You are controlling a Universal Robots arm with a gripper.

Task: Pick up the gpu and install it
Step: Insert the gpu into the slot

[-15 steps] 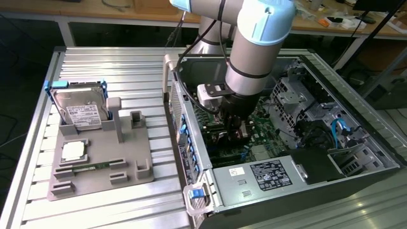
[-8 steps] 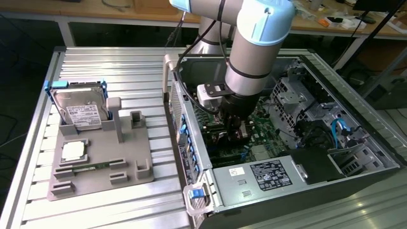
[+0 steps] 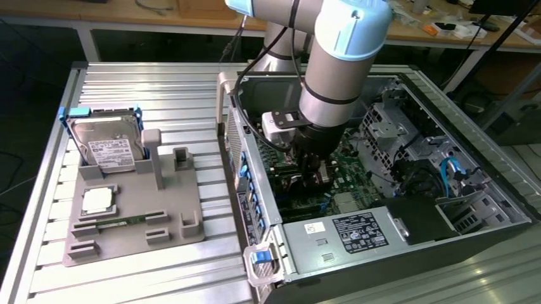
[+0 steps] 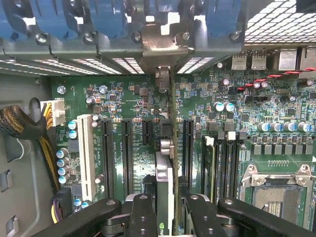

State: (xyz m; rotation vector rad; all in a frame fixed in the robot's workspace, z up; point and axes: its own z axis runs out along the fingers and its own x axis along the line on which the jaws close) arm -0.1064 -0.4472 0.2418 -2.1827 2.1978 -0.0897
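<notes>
The gpu (image 4: pixel 165 170) shows edge-on in the wrist view as a thin upright card. Its metal end bracket (image 4: pixel 164 79) reaches up to the rear slot openings of the case. My gripper (image 4: pixel 165 210) is shut on the card, one black finger (image 4: pixel 142 217) on each side of it. The card stands over the green motherboard (image 4: pixel 247 118), between the long black expansion slots (image 4: pixel 127 153). Whether it is seated in a slot I cannot tell. In the exterior view my gripper (image 3: pixel 315 172) reaches down inside the open computer case (image 3: pixel 253 190).
A grey fixture (image 3: pixel 127 244) lies at the exterior view's left with a silver hard drive (image 3: pixel 106 145), a processor chip (image 3: pixel 99 201) and a green memory stick (image 3: pixel 118 221). Blue latches (image 4: pixel 98 19) line the case's rear wall. A power supply (image 3: pixel 355 231) and cable bundles (image 4: pixel 19 126) crowd the case.
</notes>
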